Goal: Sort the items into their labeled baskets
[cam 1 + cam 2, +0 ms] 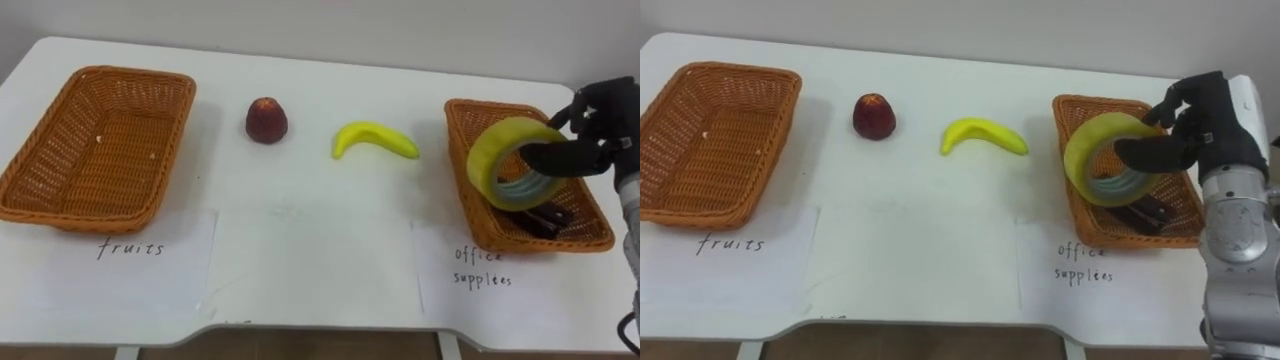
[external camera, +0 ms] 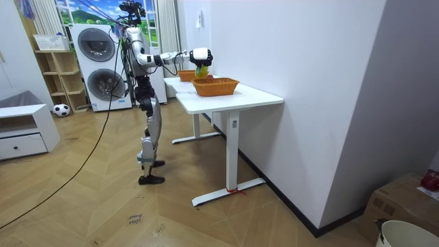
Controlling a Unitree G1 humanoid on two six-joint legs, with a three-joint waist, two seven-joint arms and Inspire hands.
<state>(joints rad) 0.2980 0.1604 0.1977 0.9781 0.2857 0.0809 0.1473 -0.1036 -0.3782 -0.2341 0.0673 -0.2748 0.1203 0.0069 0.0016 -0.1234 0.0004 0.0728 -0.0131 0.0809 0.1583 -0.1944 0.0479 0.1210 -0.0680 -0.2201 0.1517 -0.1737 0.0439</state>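
Left eye view has the right hand over at the table's right side, fingers curled through and around the yellow tape roll, holding it tilted on edge just above the office supplies basket. So the roll is in the hand, not dropped in yet, with something dark lying in the basket under it. Tape's easy stuff imo: light, stiff, hollow in the middle, so hooking the ring like that should hold fine. The banana and red apple sit on the white table between the two baskets, apart from each other, and the fruit basket on the left looks empty. Banana's softish and curved, so I'd grab it across the middle. Apple's round, smooth and probably heavier and slippery, so wrap it from the top.
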